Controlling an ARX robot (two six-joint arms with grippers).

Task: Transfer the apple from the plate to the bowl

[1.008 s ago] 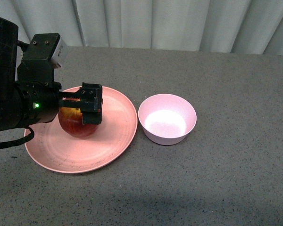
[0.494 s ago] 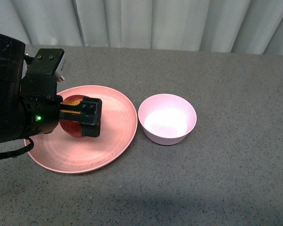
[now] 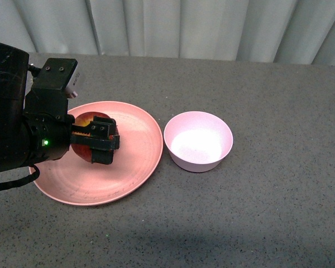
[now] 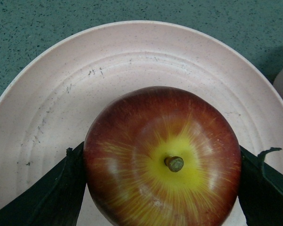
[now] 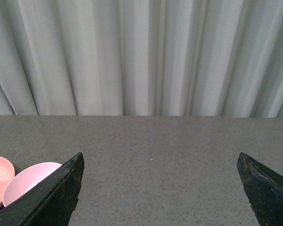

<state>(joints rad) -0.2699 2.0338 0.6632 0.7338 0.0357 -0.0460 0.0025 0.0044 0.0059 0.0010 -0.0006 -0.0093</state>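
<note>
My left gripper (image 3: 97, 140) is shut on the dark-red apple (image 3: 87, 120) and holds it on the salmon-pink plate (image 3: 135, 146). In the left wrist view the apple (image 4: 162, 157) fills the gap between my black fingers (image 4: 52, 195), stem and yellow patch facing the camera, with the plate (image 4: 61, 84) below it. The pale pink bowl (image 3: 198, 140) stands empty just right of the plate, and its edge shows in the right wrist view (image 5: 28, 181). My right gripper (image 5: 160, 188) is open and empty, out of the front view.
The grey speckled tabletop (image 3: 268, 212) stretches right of and in front of the bowl. A pale pleated curtain (image 3: 184, 28) hangs along the table's far edge.
My left gripper has come down slightly and closed on the apple, which still rests on the plate. The bowl and plate have not moved.
</note>
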